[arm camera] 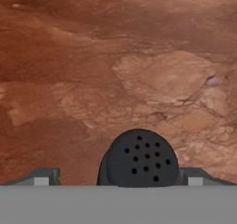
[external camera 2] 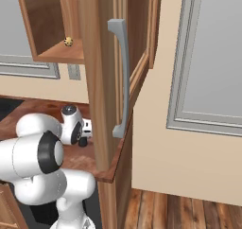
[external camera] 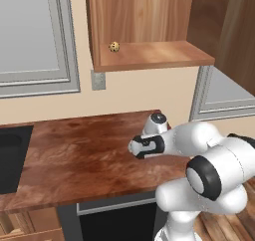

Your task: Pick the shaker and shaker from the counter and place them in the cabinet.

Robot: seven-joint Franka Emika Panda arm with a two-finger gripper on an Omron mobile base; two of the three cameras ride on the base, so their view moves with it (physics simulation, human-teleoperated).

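Observation:
One black shaker (arm camera: 139, 158) stands upright on the brown counter (arm camera: 115, 70). In the hand view I look straight down on its round top, dotted with holes. My gripper (arm camera: 120, 177) is open just above it, with a fingertip (arm camera: 42, 177) on either side and a gap on the left. From the right base view a small dark shape that may be the shaker (external camera 2: 82, 141) sits under the white hand on the counter. The wooden cabinet (external camera: 149, 56) hangs open above the counter, its shelf (external camera 2: 59, 53) bare except for a tiny tan ball.
A tan speckled ball (external camera: 114, 47) lies on the cabinet shelf at the left. The open cabinet door with its grey handle (external camera 2: 120, 76) stands just right of the arm. A dark sink (external camera: 10, 155) is sunk into the counter (external camera: 84, 155) far left.

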